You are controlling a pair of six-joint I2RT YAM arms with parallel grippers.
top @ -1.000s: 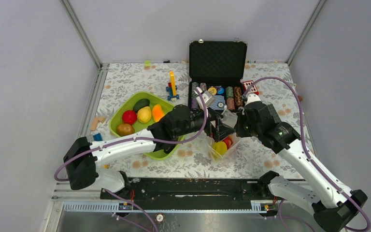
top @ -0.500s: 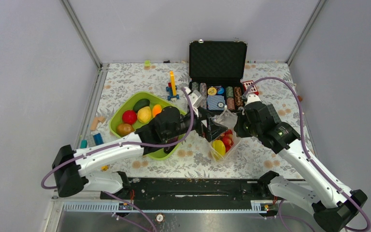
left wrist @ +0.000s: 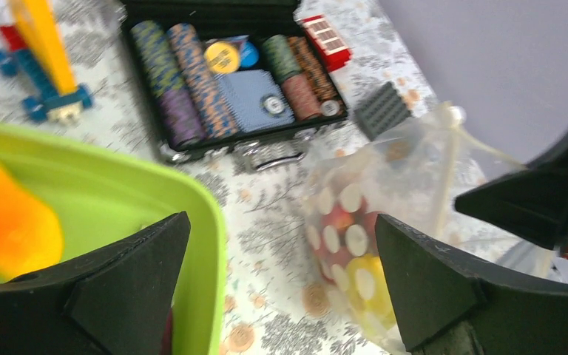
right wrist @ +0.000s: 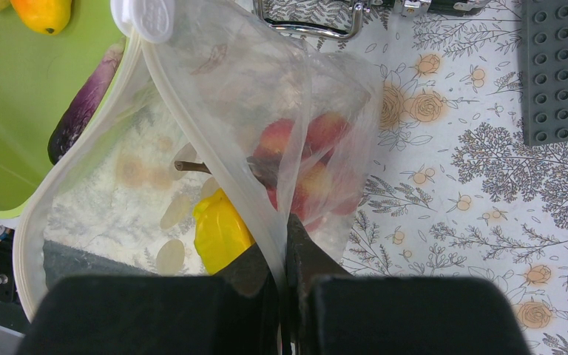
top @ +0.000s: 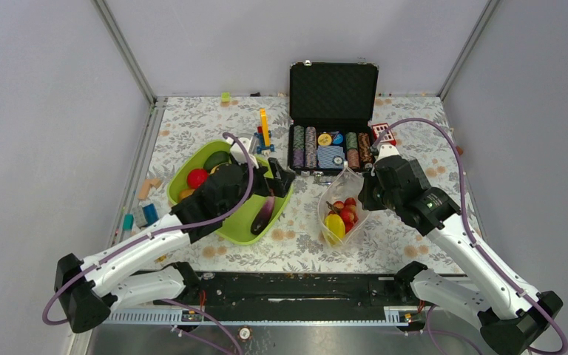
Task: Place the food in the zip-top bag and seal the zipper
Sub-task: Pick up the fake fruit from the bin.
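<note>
The zip-top bag (top: 338, 212) is clear with cream dots and stands open right of the lime-green tray (top: 231, 235). It holds a yellow food piece (top: 333, 225) and red berries (top: 348, 211). My right gripper (top: 367, 194) is shut on the bag's rim (right wrist: 262, 214), holding it up; its jaws pinch the plastic (right wrist: 285, 248). My left gripper (top: 276, 182) is open and empty above the tray's right rim, left of the bag (left wrist: 355, 237); the tray edge lies well below its jaws (left wrist: 281, 248). A red piece (top: 197, 178), a dark green piece (top: 217, 159), a purple piece (top: 265, 214) and an orange piece (left wrist: 11, 222) lie in the tray.
An open black case (top: 333, 87) with rows of poker chips (top: 325, 144) stands behind the bag. A yellow and blue toy (top: 264, 133) is left of it. A grey studded plate (right wrist: 558, 70) lies right of the bag. Small blocks (top: 148, 190) lie left of the tray.
</note>
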